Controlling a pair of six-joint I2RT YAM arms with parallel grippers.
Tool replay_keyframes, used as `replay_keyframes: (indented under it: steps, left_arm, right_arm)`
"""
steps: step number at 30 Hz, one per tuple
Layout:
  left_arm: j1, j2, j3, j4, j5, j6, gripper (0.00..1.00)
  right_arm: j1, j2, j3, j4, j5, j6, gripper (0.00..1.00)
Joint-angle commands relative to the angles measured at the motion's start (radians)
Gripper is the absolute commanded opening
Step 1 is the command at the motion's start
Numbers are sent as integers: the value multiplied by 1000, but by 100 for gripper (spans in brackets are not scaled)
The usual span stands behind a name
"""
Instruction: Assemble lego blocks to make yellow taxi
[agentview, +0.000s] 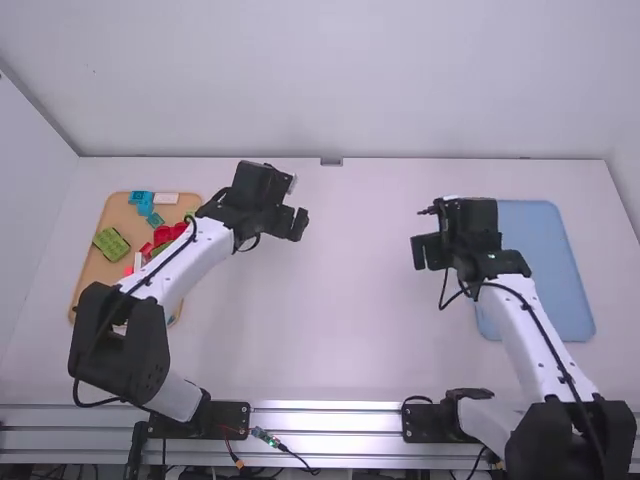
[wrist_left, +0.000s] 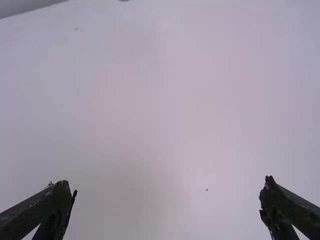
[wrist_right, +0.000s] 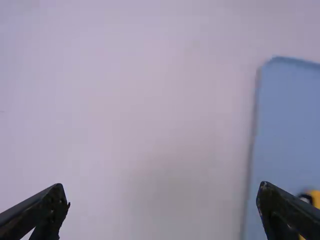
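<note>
Item, a yellow piece (wrist_right: 314, 199) on the blue tray (agentview: 550, 240), seen in the right wrist view: bright yellow, with a black rounded part (wrist_right: 305, 198) pale at its centre (a wheel, by the look of it); heading and long axis cannot be told, the view's edge cutting it off and a finger covering part. Item, loose blocks on the wooden tray (agentview: 93, 270), left side of the table: a green block (agentview: 111, 244), oblong and studded, set aslant; a pale pink block (agentview: 166, 198), long axis running left to right; blue blocks (agentview: 141, 199) beside it; red blocks (agentview: 168, 234), partly hidden by the left arm, their outlines hard to separate. Item, left gripper (agentview: 293, 224), above the table, fingers spread wide, empty. Item, right gripper (agentview: 431, 252), near the blue tray, likewise spread wide and empty.
</note>
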Motion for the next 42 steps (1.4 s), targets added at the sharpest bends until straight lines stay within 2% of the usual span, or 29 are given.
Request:
replay_keyframes:
  steps: [1, 12, 20, 27, 32, 35, 36, 42]
  left_arm:
    - [11, -31, 11, -5, -66, -73, 98]
    - [139, -160, -118, 124, -119, 10, 85]
    - [273, -293, -251, 257, -119, 10, 71]
    - [273, -423, -381, 319, -119, 10, 58]
    - [273, -544, -502, 319, -119, 10, 46]
    - [273, -544, -502, 319, -119, 10, 46]
    - [273, -633, -591, 319, -119, 10, 38]
    - [273, -774, -732, 319, -119, 10, 23]
  right_arm:
    - [28, -20, 26, 5, 16, 24, 99]
    - [-99, -156, -110, 141, 57, 160, 85]
    - [-99, -305, -259, 290, 57, 175, 70]
    - [-99, -450, -404, 430, 57, 175, 56]
    - [-99, -578, -532, 430, 57, 175, 43]
    - [-99, -578, -532, 430, 57, 175, 43]
    - [-99, -666, -620, 430, 57, 175, 34]
    - [-99, -795, -749, 430, 57, 175, 21]
